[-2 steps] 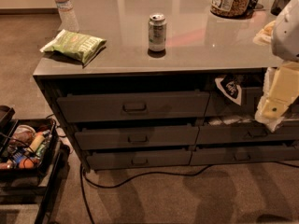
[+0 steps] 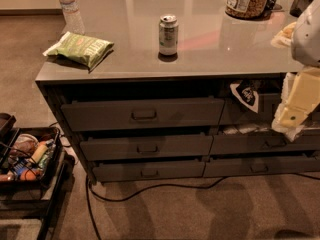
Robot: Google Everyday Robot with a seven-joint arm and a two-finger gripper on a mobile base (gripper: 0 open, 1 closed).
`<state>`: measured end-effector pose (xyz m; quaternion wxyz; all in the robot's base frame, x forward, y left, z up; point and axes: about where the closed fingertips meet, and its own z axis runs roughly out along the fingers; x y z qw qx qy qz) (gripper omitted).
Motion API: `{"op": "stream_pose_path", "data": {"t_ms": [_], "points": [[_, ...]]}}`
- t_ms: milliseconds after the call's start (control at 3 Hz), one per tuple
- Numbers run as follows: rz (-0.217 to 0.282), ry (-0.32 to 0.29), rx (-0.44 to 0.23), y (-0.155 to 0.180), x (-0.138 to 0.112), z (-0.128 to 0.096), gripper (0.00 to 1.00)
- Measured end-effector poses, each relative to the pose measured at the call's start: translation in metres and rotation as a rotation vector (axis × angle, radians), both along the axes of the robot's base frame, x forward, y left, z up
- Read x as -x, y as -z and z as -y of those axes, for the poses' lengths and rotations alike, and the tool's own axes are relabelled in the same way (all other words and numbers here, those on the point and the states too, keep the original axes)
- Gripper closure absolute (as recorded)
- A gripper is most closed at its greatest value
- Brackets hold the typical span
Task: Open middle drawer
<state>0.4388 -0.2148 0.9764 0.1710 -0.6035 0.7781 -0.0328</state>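
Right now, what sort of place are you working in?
Probably an office break area or kitchenette: a grey counter over wide drawers, with a can, chip bag and water bottle on top. The gripper hangs at the right edge, before the drawers.

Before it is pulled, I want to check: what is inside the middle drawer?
The middle drawer shows only its front and handle; above is a dark gap. Its inside is hidden under the top drawer. The claw hangs at the right, away from it.
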Motion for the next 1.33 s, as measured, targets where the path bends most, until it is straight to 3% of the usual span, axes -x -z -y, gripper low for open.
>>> {"op": "stream_pose_path", "data": {"t_ms": [333,667,1000,1333], "points": [[0.039,-0.035,-0.075,0.017,0.005,-0.007,0.00],[0.074,-0.073,-0.248,0.058,-0.009,-0.025,0.00],[0.099,-0.093,-0.351,0.069,-0.018,-0.038,0.00],[0.101,-0.095,-0.352,0.066,-0.018,-0.040,0.00]]}}
